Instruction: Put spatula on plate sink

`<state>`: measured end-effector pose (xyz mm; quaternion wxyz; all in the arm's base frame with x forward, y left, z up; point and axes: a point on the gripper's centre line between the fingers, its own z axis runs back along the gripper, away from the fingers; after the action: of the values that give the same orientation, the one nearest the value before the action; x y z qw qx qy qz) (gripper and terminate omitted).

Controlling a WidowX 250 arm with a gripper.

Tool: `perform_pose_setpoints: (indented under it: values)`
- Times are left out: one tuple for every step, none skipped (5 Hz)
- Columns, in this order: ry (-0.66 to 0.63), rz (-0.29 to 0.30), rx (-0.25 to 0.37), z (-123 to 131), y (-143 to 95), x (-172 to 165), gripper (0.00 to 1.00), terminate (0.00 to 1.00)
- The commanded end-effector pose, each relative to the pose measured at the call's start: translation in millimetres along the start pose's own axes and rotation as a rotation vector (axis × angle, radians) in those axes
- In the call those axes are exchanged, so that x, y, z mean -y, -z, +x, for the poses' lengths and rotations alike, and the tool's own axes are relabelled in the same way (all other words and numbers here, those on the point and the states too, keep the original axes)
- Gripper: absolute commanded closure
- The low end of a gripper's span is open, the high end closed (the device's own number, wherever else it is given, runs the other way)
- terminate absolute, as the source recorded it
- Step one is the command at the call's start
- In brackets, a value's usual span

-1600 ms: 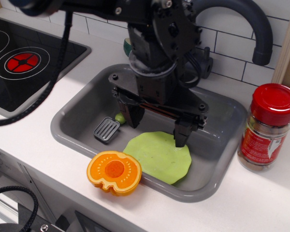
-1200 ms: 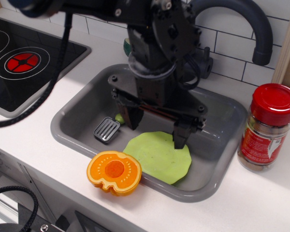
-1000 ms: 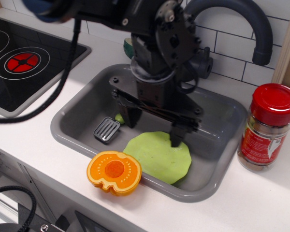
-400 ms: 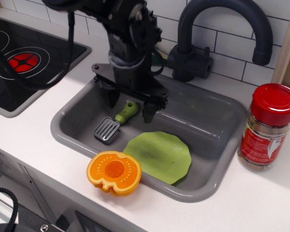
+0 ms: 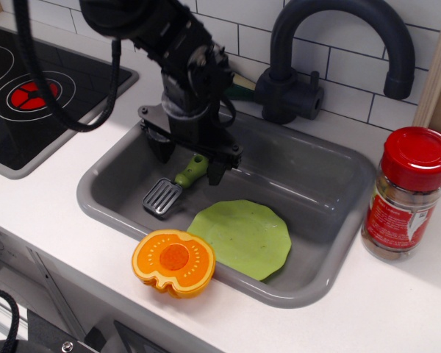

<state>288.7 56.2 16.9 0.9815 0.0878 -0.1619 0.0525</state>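
Toy spatula (image 5: pixel 175 185) is lying on the floor of the grey sink (image 5: pixel 110 165), left half, not yet on the plate. Its long axis is running diagonally: grey slotted blade (image 5: pixel 162 198) toward the near-left, lime green handle (image 5: pixel 192 170) pointing up-right toward the faucet (image 5: pixel 331 44). Gripper (image 5: pixel 187 159) is hanging directly over the handle end, wrist pointing roughly straight down, arm coming in from the upper left over the counter. Jaws are spread apart, one finger showing left of the handle and one right of it, so the handle is sitting between them in this view; nothing is gripped. Can't tell whether the fingertips are touching the sink floor or hovering just above it. The jaw line looks roughly across the handle's axis, which is what a pinch needs, though the angle is hard to confirm from one view. Light green wavy plate (image 5: pixel 242 237) is lying flat in the same sink, to the near-right of the spatula, blade close to the plate's left edge but apart from it. My read: next is closing on the handle, lifting, then a short carry toward the near-right. Orange toy pumpkin half is sitting on the sink's front rim, just beside the plate, clear of that path if the lift is clean.
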Motion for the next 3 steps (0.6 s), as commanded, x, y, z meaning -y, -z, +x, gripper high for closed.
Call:
perform_pose_setpoints:
  values:
    - [-0.025, -0.054, 0.026, 17.5, 17.1, -2.0, 0.0, 0.0]
    - [-0.018, -0.059, 0.006, 19.6, 27.4, 1.1, 0.0, 0.0]
    - [-0.018, -0.041, -0.021, 23.5, 33.9, 3.6, 0.0, 0.0]
